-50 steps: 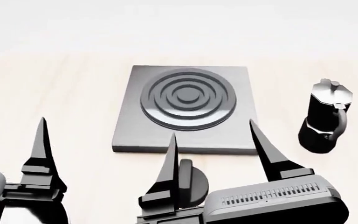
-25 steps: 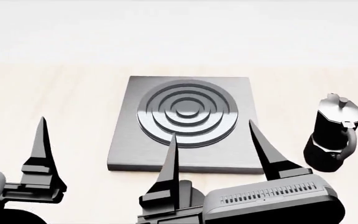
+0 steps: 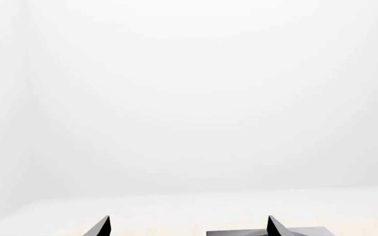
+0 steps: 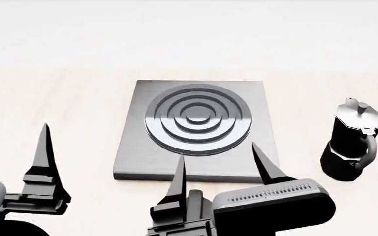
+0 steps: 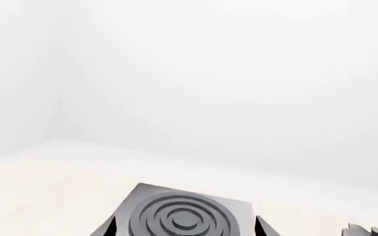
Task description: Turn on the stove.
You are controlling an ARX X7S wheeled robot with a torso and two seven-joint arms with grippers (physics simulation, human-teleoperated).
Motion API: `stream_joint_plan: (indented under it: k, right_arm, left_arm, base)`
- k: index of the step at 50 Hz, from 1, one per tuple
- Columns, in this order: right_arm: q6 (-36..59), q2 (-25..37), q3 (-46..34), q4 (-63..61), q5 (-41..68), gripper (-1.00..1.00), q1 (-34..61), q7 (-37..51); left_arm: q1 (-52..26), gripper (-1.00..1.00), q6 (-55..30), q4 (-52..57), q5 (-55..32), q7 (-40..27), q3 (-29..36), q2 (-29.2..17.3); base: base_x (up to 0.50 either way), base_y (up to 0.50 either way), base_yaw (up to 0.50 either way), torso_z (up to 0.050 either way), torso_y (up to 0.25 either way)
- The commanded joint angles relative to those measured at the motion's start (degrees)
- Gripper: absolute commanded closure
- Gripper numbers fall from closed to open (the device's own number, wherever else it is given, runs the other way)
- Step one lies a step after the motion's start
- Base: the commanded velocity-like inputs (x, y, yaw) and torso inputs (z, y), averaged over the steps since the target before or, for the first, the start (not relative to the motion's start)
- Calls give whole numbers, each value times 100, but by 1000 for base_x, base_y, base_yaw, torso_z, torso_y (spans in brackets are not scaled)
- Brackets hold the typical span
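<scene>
Hands are hovering at the table's (image 4: 57, 103) near edge, and we are holding nothing in either. Our right hand (image 4: 218, 164) is spreading its fingers wide just before the stove's (image 4: 133, 147) near edge. Our left hand (image 3: 187, 227) is also gaping, toward the table's left side. The stove is lying flat mid-table, burner (image 4: 198, 118) up, with the moka pot (image 4: 352, 142) standing well apart near the right edge.
</scene>
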Motion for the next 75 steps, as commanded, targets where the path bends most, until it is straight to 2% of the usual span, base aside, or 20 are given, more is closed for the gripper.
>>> stream_joint_plan:
  k: [1, 18, 30, 49, 75]
  right_arm:
    - [-51, -47, 30, 387, 154, -100, -52, -57]
    - [147, -128, -22, 862, 333, -100, 29, -82]
    - [643, -259, -150, 1070, 458, -100, 202, 22]
    - [1284, -511, 189, 1170, 877, -100, 243, 238]
    - [1791, -671, 245, 1521, 1213, -100, 442, 374]
  left_arm:
    - [-13, -100, 20, -31, -12, -21, 32, -14]
    - [-25, -100, 38, -58, -51, -53, 56, -36]
    - [-13, -100, 73, -87, -68, -73, 77, -55]
    - [-35, -100, 104, -140, -85, -119, 110, -86]
    - [-52, -100, 132, -170, -128, -174, 149, -133]
  base:
    - [0, 0, 0, 0, 0]
    - [0, 0, 0, 0, 0]
    - [0, 0, 0, 0, 0]
    - [0, 0, 0, 0, 0]
    - [0, 0, 0, 0, 0]
